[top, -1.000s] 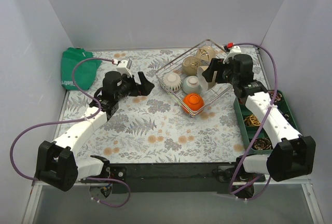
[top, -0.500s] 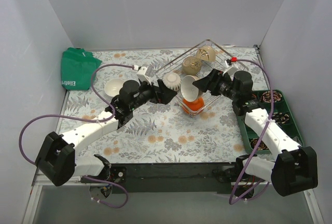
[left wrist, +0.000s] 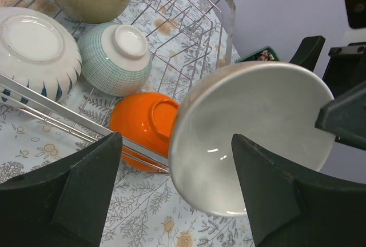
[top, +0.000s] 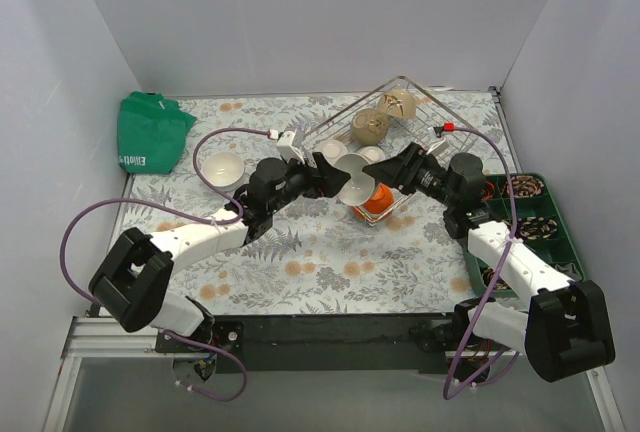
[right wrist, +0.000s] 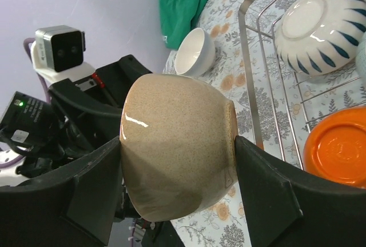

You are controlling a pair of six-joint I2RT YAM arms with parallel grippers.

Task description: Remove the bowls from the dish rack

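Right end effector (right wrist: 177, 161) is pinching the beige bowl (right wrist: 171, 115), one finger pressed on each side of its speckled wall. The bowl is tipped on its side in the air, with its pale inside facing the left arm. From above it sits at the rack's (top: 350, 107) 7 o'clock edge, near the middle of the counter (top: 300, 272).

Left end effector (left wrist: 176, 144) is right there too, its fingers spread to either side of the bowl's mouth. There's a clear gap on one side, so it has no grip.

In the rack, the orange bowl (left wrist: 143, 124) lies upside down at the 6 o'clock corner, just beside the held bowl. The mint bowl (left wrist: 114, 58) and a striped white bowl (left wrist: 37, 52) are also upside down, a little farther in. Two tan bowls (top: 372, 127) are at the rack's 12 o'clock end.

Out on the counter, a white bowl (top: 223, 167) stands upright at 10 o'clock, near the green bag (top: 150, 132). The green tray (top: 545, 207) lies along the 3 o'clock edge.
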